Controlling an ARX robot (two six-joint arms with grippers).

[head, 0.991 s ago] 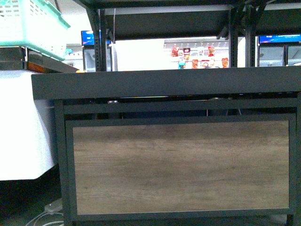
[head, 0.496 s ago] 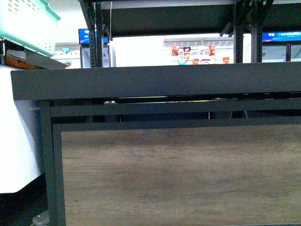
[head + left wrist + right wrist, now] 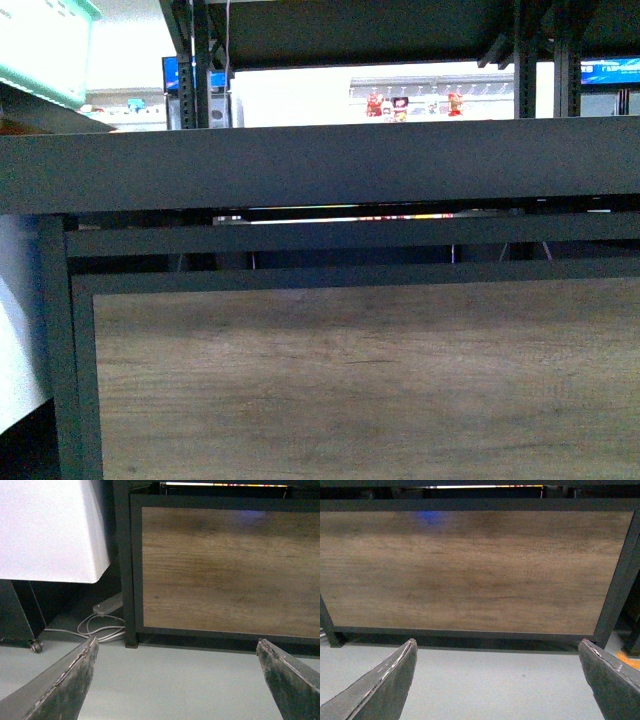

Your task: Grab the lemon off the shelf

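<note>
Because the thick black front lip of the shelf (image 3: 330, 165) hides its deck top from us, we cannot tell where the lemon lies. Below the lip sits a brown wood-grain panel (image 3: 360, 380) in a dark metal frame; perforated uprights (image 3: 200, 60) rise above. A mint-green basket (image 3: 40, 50) shows at upper left, and a smooth white cabinet (image 3: 50, 530) stands beside the rack, with a white power strip (image 3: 107, 607) on the grey floor (image 3: 175, 680). Our left gripper (image 3: 176, 647) and right gripper (image 3: 496, 647) hang low before the panel, jaws spread wide, both empty.
</note>
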